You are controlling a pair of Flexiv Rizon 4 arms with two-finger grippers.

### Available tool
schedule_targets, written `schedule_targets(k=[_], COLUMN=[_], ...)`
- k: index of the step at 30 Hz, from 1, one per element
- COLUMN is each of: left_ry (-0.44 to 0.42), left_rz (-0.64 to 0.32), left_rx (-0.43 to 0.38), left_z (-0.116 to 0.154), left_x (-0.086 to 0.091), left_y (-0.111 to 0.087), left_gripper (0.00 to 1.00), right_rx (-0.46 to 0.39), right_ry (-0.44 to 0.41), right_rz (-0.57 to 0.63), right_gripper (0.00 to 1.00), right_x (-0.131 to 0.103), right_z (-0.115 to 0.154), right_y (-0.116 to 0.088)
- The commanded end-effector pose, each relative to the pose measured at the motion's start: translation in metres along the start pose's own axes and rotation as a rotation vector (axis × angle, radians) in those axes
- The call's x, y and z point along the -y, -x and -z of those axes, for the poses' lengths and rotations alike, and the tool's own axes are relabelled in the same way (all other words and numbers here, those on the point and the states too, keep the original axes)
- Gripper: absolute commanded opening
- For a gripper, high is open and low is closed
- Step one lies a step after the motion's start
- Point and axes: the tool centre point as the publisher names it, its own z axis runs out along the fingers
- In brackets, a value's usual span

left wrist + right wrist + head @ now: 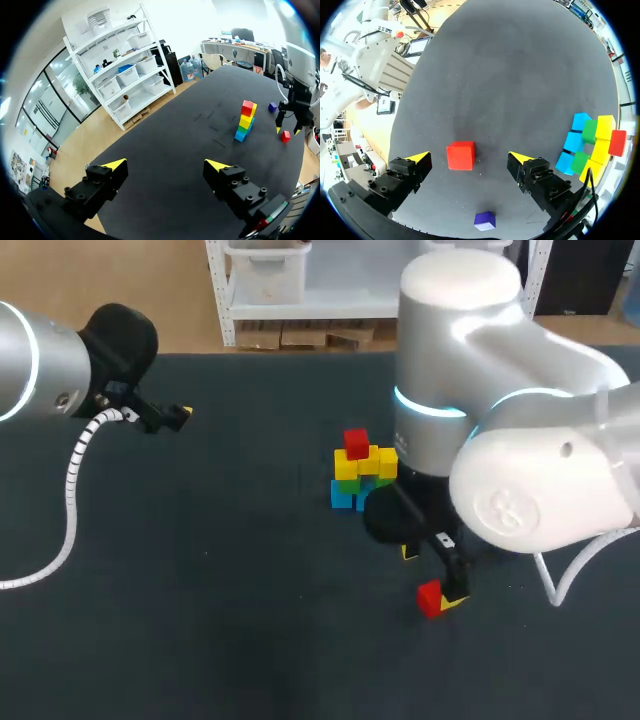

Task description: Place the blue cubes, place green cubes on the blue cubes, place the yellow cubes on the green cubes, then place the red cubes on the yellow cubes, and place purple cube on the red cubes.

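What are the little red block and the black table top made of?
Red block: probably painted wood or hard plastic. Its colour is flat and even, its edges are crisp, and it has little shine. Table top: looks like a dark cloth or felt mat, dull and faintly speckled with no reflections. Neither is certain.

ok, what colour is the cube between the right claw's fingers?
A red cube, clearest in the right wrist view.

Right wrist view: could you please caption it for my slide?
Open right claw over a loose red cube, purple cube under it, cube stack beside.
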Motion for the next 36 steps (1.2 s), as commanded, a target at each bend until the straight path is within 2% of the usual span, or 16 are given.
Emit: schedule_targets(k=[1,12,19,20,21,26,28,30,31,35,36], left_ry=[-0.004,-0.004,-0.004,-0.004,-0.004,-0.004,-0.004,-0.004,-0.004,-0.004,-0.004], left_rz=[-0.001,-0.001,-0.001,-0.001,-0.001,-0.001,-0.001,-0.001,-0.001,-0.001,-0.001], left_rx=[0.003,0.003,0.003,0.003,0.003,0.003,0.003,0.003,0.003,0.003,0.003], left_z=[-0.001,-0.001,-0.001,-0.001,-0.001,-0.001,-0.001,-0.001,-0.001,-0.001,-0.001], left_x=[-0.001,-0.001,-0.001,-0.001,-0.001,-0.001,-0.001,-0.001,-0.001,-0.001,-0.001], left_y=[0.0,0.0,0.0,0.0,0.0,0.0,0.0,0.0,0.0,0.0,0.0], left_gripper=[1.0,1.0,1.0,1.0,1.0,1.0,1.0,1.0,1.0,1.0,1.0], right_rx=[-0.005,-0.017,-0.036,-0.044,-0.046,-0.052,-0.056,-0.056,-0.056,-0.059,-0.06], right_ry=[-0.017,-0.054,-0.054,-0.053,-0.05,-0.047,-0.044,-0.048,-0.049,-0.057,-0.057], right_rz=[-0.011,-0.045,-0.067,-0.066,-0.063,-0.073,-0.081,-0.082,-0.083,-0.088,-0.088], right_gripper=[1.0,1.0,1.0,0.78,0.49,0.45,0.4,0.33,0.24,0.0,0.0], right_x=[-0.005,-0.022,-0.023,-0.023,-0.022,-0.021,-0.021,-0.021,-0.021,-0.022,-0.022], right_z=[-0.009,-0.017,-0.022,-0.023,-0.025,-0.028,-0.029,-0.028,-0.027,-0.024,-0.023], right_y=[0.003,0.002,-0.002,-0.002,-0.001,-0.002,-0.003,-0.003,-0.003,-0.005,-0.005])
